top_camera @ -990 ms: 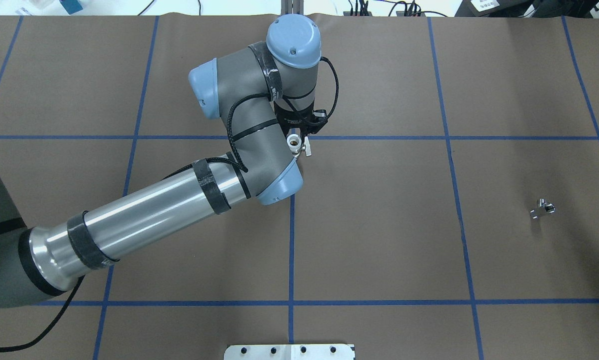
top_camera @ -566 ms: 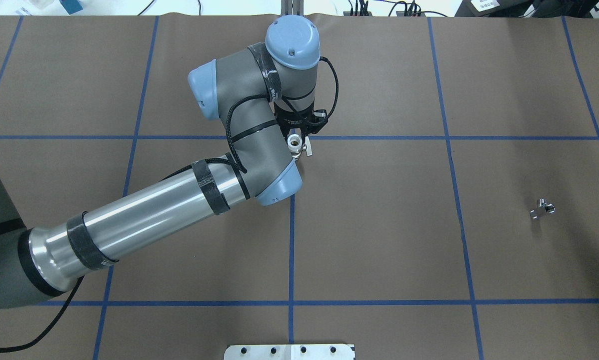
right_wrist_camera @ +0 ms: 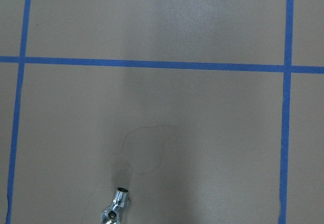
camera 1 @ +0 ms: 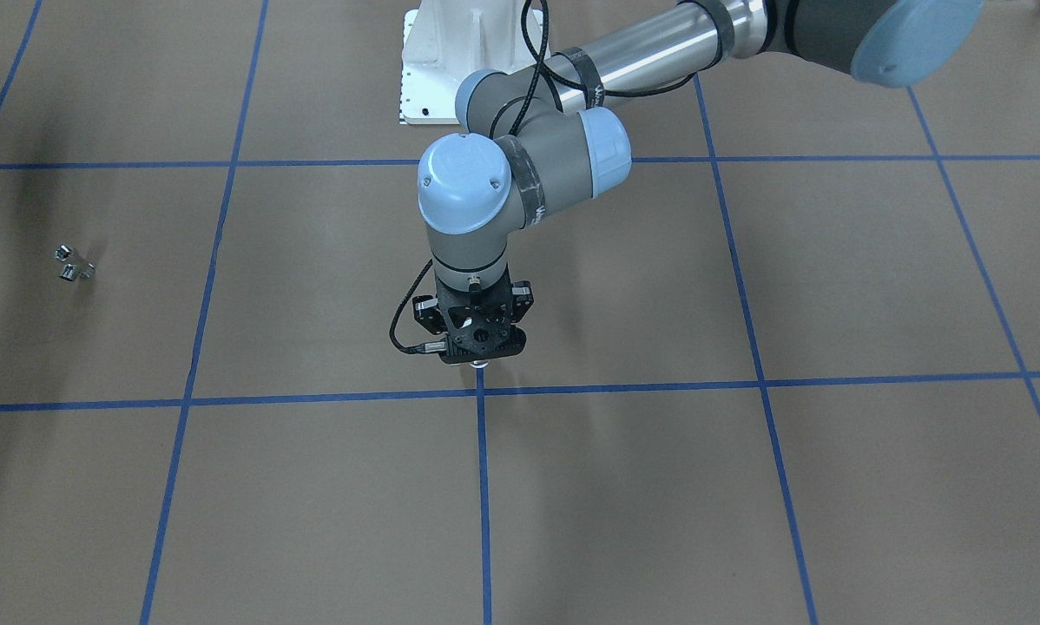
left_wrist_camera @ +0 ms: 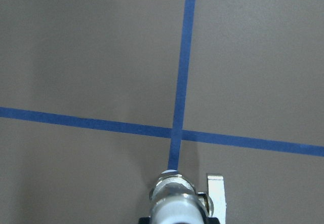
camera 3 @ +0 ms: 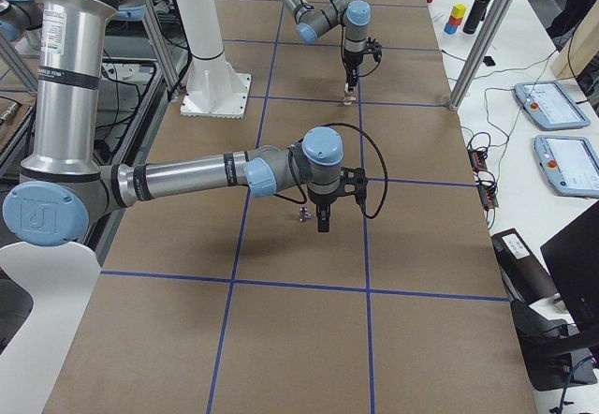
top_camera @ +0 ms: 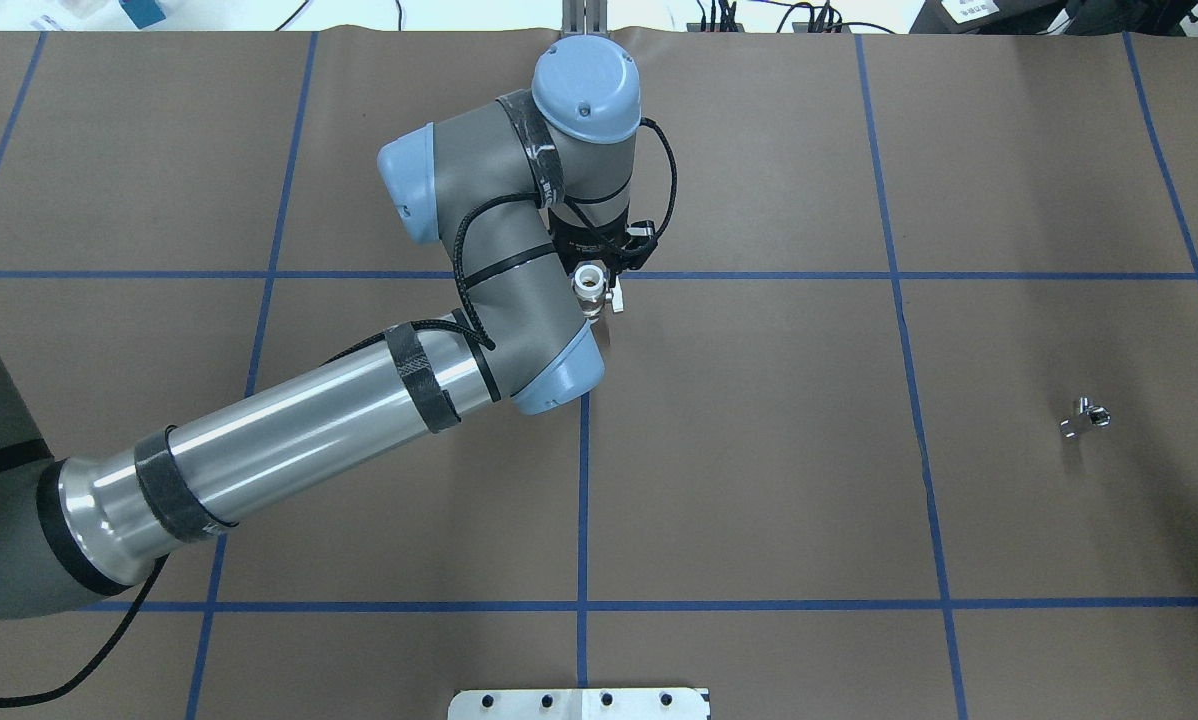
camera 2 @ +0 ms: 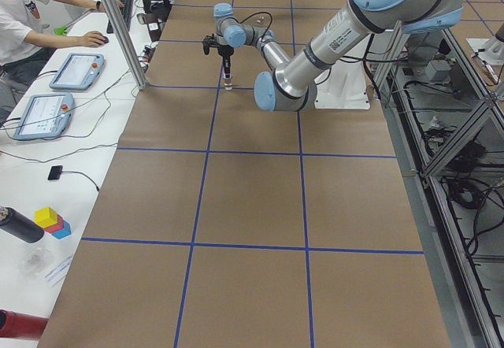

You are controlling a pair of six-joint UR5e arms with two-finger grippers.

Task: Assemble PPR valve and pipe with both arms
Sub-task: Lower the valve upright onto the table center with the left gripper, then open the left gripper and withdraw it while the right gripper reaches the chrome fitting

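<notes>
My left gripper (top_camera: 595,262) is opening around the PPR valve (top_camera: 589,282), which has white ends, a silvery band and a small white lever. The valve is upright by a crossing of blue tape lines at mid-table. The valve fills the bottom of the left wrist view (left_wrist_camera: 174,199). The pipe (top_camera: 1085,417), a small chrome fitting, lies on the table at the right. It also shows in the front view (camera 1: 72,264) and the right wrist view (right_wrist_camera: 116,211). My right gripper (camera 3: 322,224) shows in the exterior right view, just beside the pipe (camera 3: 302,214). I cannot tell whether it is open or shut.
Brown paper with a blue tape grid (top_camera: 582,500) covers the table. The white robot base plate (top_camera: 579,703) sits at the near edge. An operator (camera 2: 24,17) sits with tablets at a side bench beyond the table.
My left wrist has stayed in place while its gripper opens around the valve. The pipe has not moved.
</notes>
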